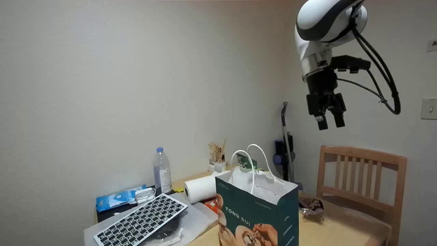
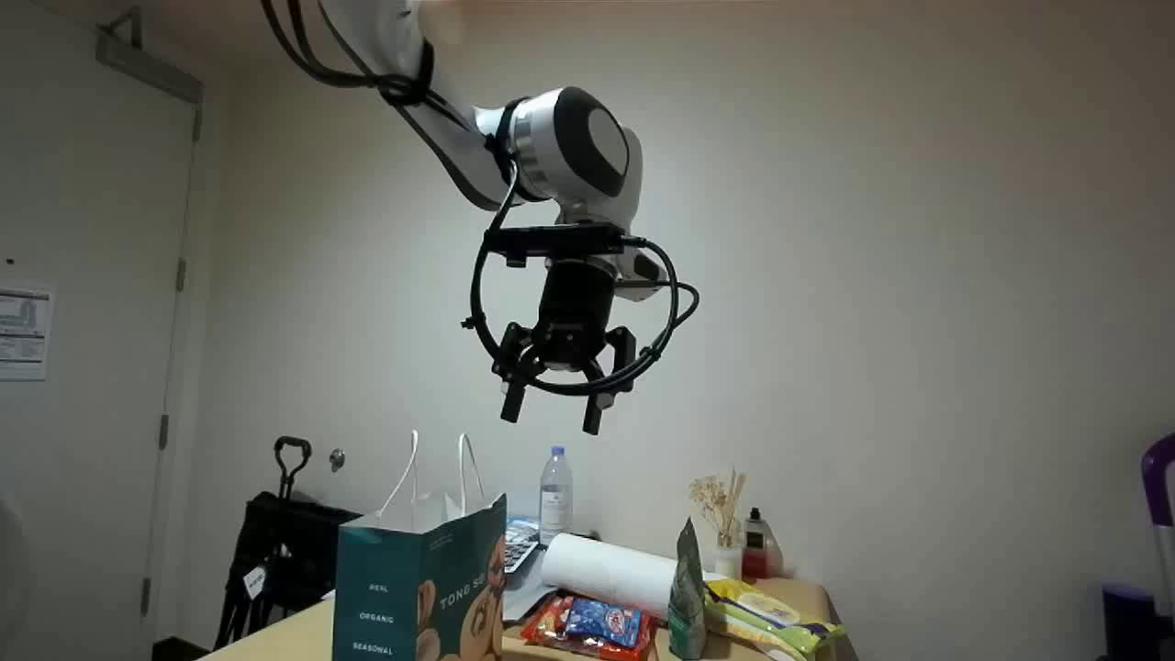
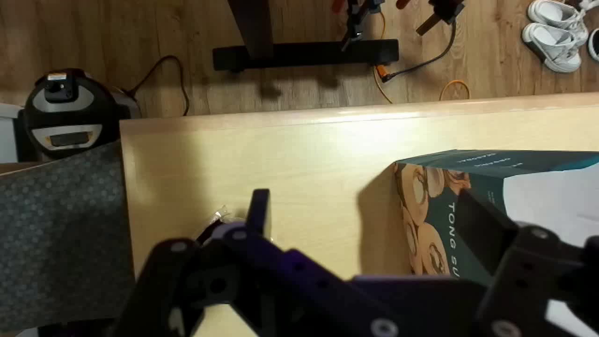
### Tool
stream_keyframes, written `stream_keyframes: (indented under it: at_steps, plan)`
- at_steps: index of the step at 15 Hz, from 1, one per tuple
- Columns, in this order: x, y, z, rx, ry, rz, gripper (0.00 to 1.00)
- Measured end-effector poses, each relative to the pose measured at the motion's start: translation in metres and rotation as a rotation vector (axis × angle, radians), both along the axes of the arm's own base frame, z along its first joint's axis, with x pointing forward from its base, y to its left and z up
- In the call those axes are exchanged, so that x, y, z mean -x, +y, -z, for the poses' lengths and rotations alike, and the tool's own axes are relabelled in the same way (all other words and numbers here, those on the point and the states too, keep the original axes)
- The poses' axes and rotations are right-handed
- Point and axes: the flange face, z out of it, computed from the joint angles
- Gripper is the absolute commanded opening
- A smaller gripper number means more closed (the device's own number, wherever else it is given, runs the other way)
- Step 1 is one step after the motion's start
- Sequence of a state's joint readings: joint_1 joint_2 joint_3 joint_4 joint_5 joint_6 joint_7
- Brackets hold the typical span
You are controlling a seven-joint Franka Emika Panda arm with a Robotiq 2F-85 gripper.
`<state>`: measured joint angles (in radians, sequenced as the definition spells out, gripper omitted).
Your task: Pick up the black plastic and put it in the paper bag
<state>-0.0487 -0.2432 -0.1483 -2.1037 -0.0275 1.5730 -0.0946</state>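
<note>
The black plastic [image 1: 311,207] is a small dark crumpled scrap with shiny clear edges. It lies on the table beside the paper bag, near the chair, in an exterior view. In the wrist view the black plastic [image 3: 210,229] is mostly hidden behind a finger. The dark-green paper bag [image 1: 259,212] stands upright with its top open and white handles up; it also shows in an exterior view [image 2: 386,588] and the wrist view [image 3: 428,220]. My gripper [image 1: 331,123] is open, empty and high above the table, fingers down, in both exterior views [image 2: 551,420] and the wrist view [image 3: 362,206].
A keyboard-like slab [image 1: 143,220], a water bottle [image 1: 163,172] and a white paper roll [image 1: 201,188] are on the table. Snack packets [image 2: 597,624] and a green pouch [image 2: 687,597] lie near the bag. A wooden chair [image 1: 362,160] stands at the table's end.
</note>
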Motion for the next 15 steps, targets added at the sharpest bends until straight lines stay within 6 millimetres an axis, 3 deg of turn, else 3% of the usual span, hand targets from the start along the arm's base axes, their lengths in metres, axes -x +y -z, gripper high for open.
stream_keyframes:
  at_steps: [4, 6, 11, 13, 15]
  plan:
    - [0.0, 0.001, 0.002, 0.001, 0.003, 0.001, 1.0]
    - [0.002, 0.005, 0.02, 0.007, 0.025, 0.021, 1.0]
    - [0.024, 0.012, 0.119, 0.037, 0.075, 0.124, 1.0]
    - [0.043, 0.002, 0.158, 0.035, 0.102, 0.167, 1.0]
    - [0.063, -0.022, 0.186, 0.028, 0.114, 0.239, 1.0]
